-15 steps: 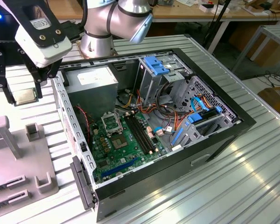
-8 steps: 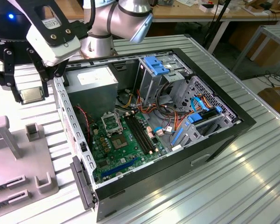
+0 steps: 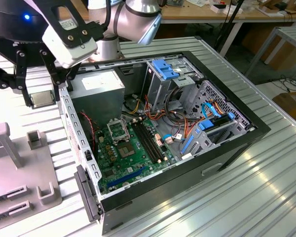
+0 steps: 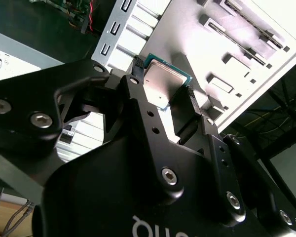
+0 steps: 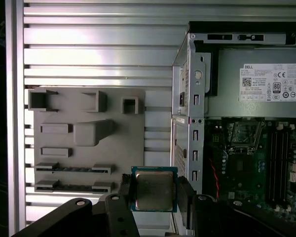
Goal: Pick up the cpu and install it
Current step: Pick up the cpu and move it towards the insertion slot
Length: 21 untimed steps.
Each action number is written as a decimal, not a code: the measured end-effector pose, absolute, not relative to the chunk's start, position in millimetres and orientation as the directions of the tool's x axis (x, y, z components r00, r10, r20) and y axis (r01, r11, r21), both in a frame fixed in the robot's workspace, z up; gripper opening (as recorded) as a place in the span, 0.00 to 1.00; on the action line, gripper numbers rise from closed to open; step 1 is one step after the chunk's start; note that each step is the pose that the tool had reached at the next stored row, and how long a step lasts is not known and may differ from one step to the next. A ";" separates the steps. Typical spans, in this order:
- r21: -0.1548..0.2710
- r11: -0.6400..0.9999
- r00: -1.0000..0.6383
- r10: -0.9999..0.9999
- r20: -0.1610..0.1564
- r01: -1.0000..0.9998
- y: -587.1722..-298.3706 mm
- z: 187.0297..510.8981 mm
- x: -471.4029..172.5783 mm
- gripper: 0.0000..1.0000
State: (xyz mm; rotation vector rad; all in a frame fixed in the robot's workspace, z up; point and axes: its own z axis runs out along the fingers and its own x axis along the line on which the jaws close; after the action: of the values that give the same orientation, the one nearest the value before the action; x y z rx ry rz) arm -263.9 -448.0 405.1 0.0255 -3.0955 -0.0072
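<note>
The cpu [image 3: 42,98] is a small square chip with a silver top and a green rim. It hangs above the ribbed table, just outside the open computer case on the exterior view's left. My gripper [image 3: 41,95] is shut on it, one black finger on each of two opposite edges. Both wrist views show the cpu [image 5: 154,190] [image 4: 163,80] pinched between the fingers [image 5: 184,196] [image 4: 136,94]. The black socket [image 3: 119,129] [image 5: 244,133] lies open on the green motherboard [image 3: 138,163] inside the case.
A grey fixture plate [image 3: 15,168] [image 5: 89,138] with slots and blocks lies on the table under and in front of the gripper. The case's perforated metal wall [image 3: 71,123] stands between the gripper and the board. A power supply [image 3: 98,84], drive cage [image 3: 170,74] and cables crowd the case.
</note>
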 end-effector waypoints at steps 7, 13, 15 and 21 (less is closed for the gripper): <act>0.005 1.000 -0.999 -0.017 0.046 -0.016 -448.0 405.1 -253.3 0.47; 0.005 1.000 -0.999 -0.017 0.046 -0.016 -448.0 405.1 -243.2 0.47; 0.005 1.000 -0.999 -0.017 0.046 -0.016 -448.0 405.1 -240.2 0.47; 0.005 1.000 -0.999 -0.017 0.046 -0.016 -448.0 405.1 -230.2 0.47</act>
State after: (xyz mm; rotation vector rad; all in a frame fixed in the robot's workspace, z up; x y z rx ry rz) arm -230.2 -448.0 405.1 0.0257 -3.0953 -0.0073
